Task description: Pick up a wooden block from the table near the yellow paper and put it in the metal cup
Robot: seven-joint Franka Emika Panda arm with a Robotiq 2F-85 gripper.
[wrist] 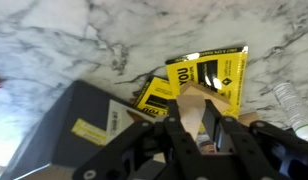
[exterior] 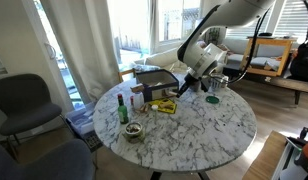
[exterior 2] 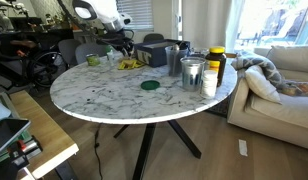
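Note:
In the wrist view my gripper [wrist: 194,108] is shut on a tan wooden block [wrist: 198,90], just above the yellow paper [wrist: 219,70] on the marble table [wrist: 84,40]. In both exterior views the gripper [exterior: 180,88] [exterior 2: 124,52] hangs over the yellow paper [exterior: 164,105] [exterior 2: 130,65] on the far part of the table [exterior: 194,130] [exterior 2: 114,95]. The shiny metal cup [exterior 2: 192,72] stands apart from it, near the table's other edge; it also shows in an exterior view [exterior: 218,85].
A dark blue box [wrist: 69,130] [exterior: 149,75] lies beside the paper. A green bottle [exterior: 122,108] and a small bowl [exterior: 132,131] stand nearby. A flat dish [exterior 2: 150,86], a darker grey cup [exterior 2: 174,58] and jars [exterior 2: 215,65] surround the metal cup.

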